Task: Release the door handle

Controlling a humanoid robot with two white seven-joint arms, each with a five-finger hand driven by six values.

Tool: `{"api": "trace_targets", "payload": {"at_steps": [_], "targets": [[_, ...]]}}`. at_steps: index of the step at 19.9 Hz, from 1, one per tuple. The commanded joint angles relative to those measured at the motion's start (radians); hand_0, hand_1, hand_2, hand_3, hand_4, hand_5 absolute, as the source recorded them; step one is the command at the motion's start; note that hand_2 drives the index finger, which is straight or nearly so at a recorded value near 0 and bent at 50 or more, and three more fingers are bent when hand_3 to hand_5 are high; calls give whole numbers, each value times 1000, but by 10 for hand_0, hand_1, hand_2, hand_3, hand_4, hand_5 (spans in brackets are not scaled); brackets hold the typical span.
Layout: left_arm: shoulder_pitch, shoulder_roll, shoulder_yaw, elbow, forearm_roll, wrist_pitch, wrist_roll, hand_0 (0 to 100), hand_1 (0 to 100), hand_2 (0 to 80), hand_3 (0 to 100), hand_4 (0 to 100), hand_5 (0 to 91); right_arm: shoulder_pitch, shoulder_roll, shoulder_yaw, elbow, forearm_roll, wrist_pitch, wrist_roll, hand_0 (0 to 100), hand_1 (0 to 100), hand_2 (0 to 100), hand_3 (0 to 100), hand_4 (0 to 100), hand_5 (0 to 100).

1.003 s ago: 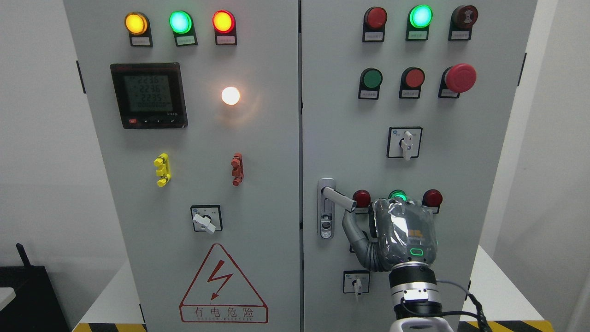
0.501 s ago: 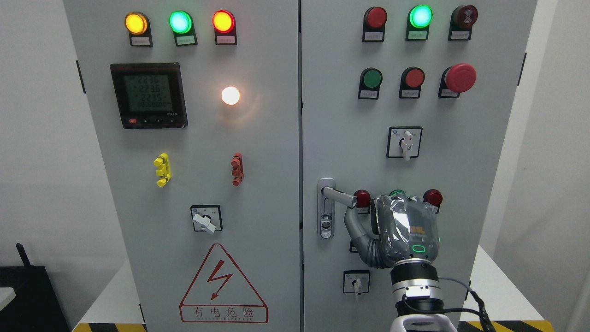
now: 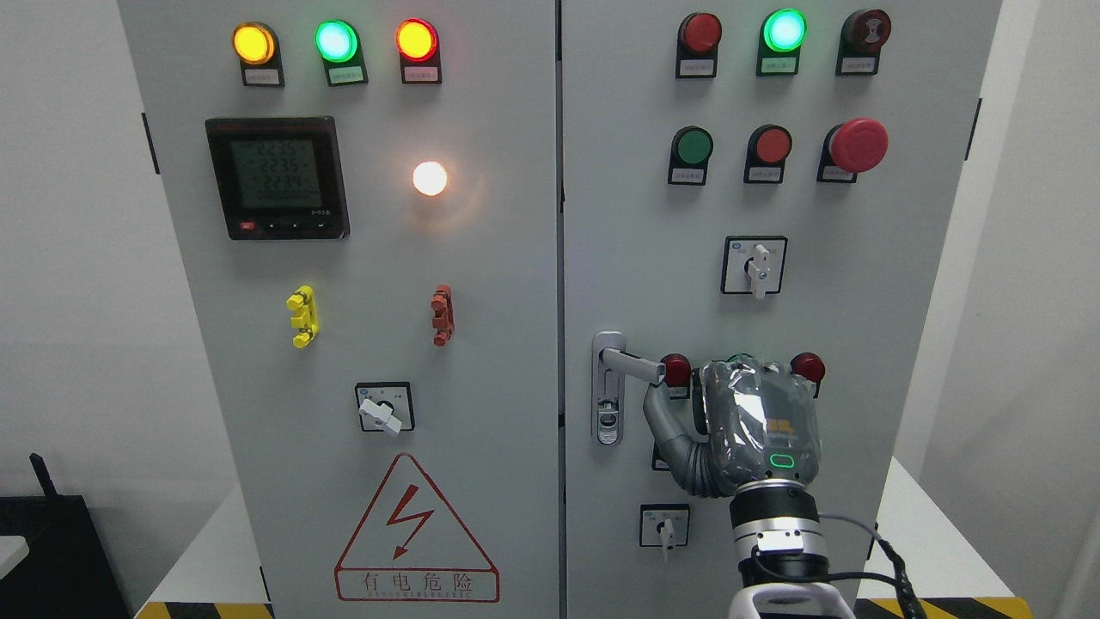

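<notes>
The silver door handle [image 3: 634, 364] sits on the right cabinet door [image 3: 636, 215], its lever nearly level and pointing right from a lock plate [image 3: 608, 413]. My right hand [image 3: 687, 404], grey and foil-wrapped, is just right of and below the lever, with the back of the palm toward the camera. Its thumb [image 3: 658, 414] reaches up to the underside of the lever's tip. No finger wraps the lever, and the hand holds nothing. The other fingers are mostly hidden behind the palm. My left arm is out of view.
Around the hand on the right door are red lamps [image 3: 675, 370], a mostly hidden green lamp [image 3: 739, 358] and a rotary switch [image 3: 664, 525] below. The left door [image 3: 481, 344] carries a meter [image 3: 277, 178], lamps and a warning triangle [image 3: 416, 533]. Both doors look closed.
The lever swung up from tilted down-right to nearly level. My right hand rose slightly, its thumb staying under the lever's tip.
</notes>
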State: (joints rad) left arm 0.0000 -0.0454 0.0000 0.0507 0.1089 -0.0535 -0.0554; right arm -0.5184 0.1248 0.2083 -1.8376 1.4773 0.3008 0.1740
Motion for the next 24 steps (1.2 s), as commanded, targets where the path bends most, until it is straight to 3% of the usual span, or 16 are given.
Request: {"api": "trace_targets", "payload": {"at_steps": [1, 6, 9, 11, 12, 14, 15, 16, 19, 21, 24], "targets": [[-25, -1, 17, 0, 0, 0, 0, 120, 389, 0, 0, 0, 0, 20, -2, 3, -19, -2, -2, -4, 570, 91, 978, 1000, 917, 993], [-25, -1, 17, 0, 0, 0, 0, 120, 389, 0, 0, 0, 0, 98, -5, 11, -80, -3, -11, -31, 579, 90, 976, 1000, 915, 992], [-26, -1, 17, 0, 0, 0, 0, 120, 389, 0, 0, 0, 0, 185, -20, -1, -138, -3, -66, -120, 596, 78, 937, 1000, 901, 991], [-26, 1, 17, 0, 0, 0, 0, 120, 389, 0, 0, 0, 0, 228, -34, -27, -175, -8, -104, -191, 590, 82, 850, 1000, 885, 951], [-25, -1, 17, 0, 0, 0, 0, 120, 389, 0, 0, 0, 0, 238, -39, -56, -187, -14, -123, -214, 581, 91, 701, 1000, 832, 875], [-26, -1, 17, 0, 0, 0, 0, 120, 389, 0, 0, 0, 0, 244, -42, -105, -200, -60, -195, -258, 566, 103, 559, 843, 748, 745], [-26, 1, 17, 0, 0, 0, 0, 120, 389, 0, 0, 0, 0, 242, -42, -137, -200, -93, -239, -278, 557, 111, 490, 759, 654, 641], [-26, -1, 17, 0, 0, 0, 0, 120, 389, 0, 0, 0, 0, 242, -42, -159, -200, -126, -280, -284, 548, 119, 395, 625, 527, 490], [-26, -1, 17, 0, 0, 0, 0, 120, 389, 0, 0, 0, 0, 244, -47, -228, -195, -192, -367, -275, 532, 130, 237, 330, 247, 206], [-26, 1, 17, 0, 0, 0, 0, 120, 389, 0, 0, 0, 0, 244, -79, -248, -189, -253, -411, -272, 545, 90, 122, 190, 126, 104], [-26, -1, 17, 0, 0, 0, 0, 120, 389, 0, 0, 0, 0, 244, -166, -264, -177, -342, -419, -271, 534, 30, 35, 79, 17, 0]]}}
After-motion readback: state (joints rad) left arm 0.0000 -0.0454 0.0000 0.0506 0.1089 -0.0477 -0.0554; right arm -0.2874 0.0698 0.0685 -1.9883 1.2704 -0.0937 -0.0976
